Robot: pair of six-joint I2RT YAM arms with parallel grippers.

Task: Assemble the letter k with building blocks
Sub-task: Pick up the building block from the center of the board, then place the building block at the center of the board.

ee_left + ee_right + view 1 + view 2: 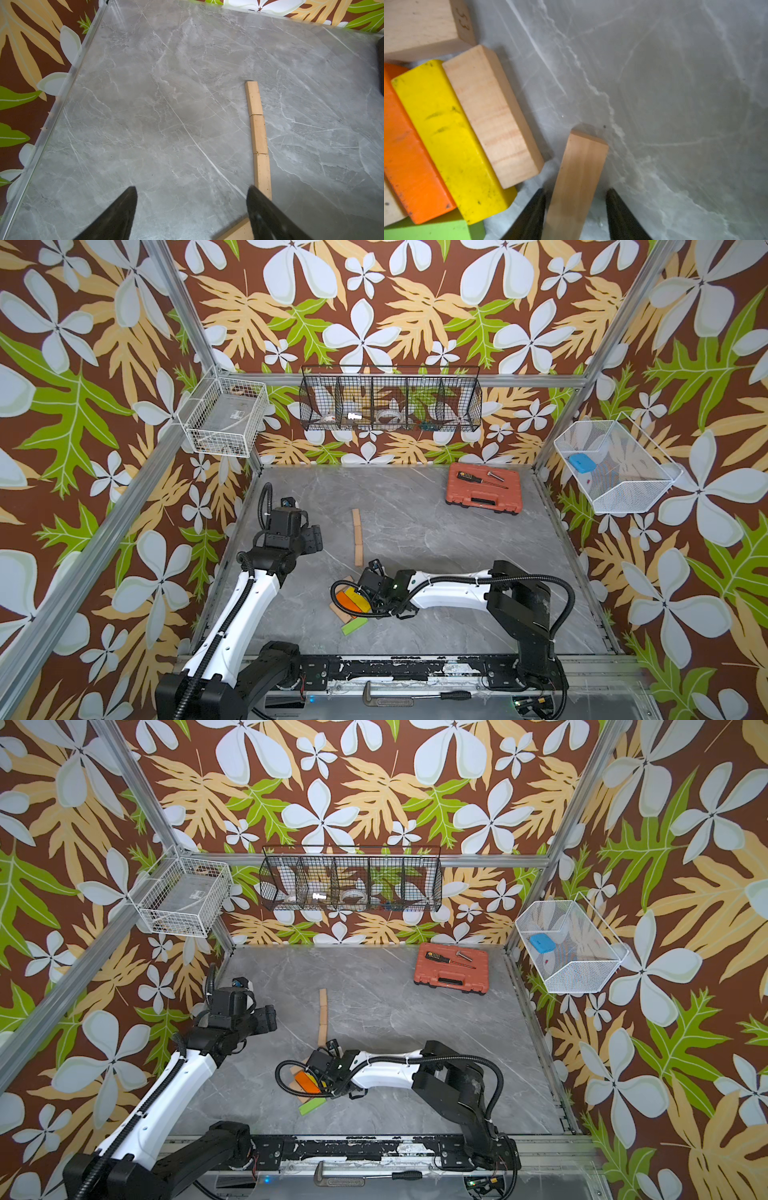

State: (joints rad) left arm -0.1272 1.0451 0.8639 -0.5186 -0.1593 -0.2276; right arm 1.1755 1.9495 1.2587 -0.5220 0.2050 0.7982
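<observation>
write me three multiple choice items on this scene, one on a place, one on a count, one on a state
1. Where does the screwdriver lie?
a. among the coloured planks
b. in a wall basket
c. on the red-orange tool case

2. How many pieces make up the line of plain wood planks?
a. two
b. three
c. five

3. How do the jaws of the left gripper stand?
a. wide apart, nothing between them
b. shut with nothing held
c. shut on a plank

Answers:
1 c: both top views show it lying on the case's lid.
2 b: the left wrist view shows three laid end to end.
3 a: the left wrist view shows a wide empty gap between them.
</observation>
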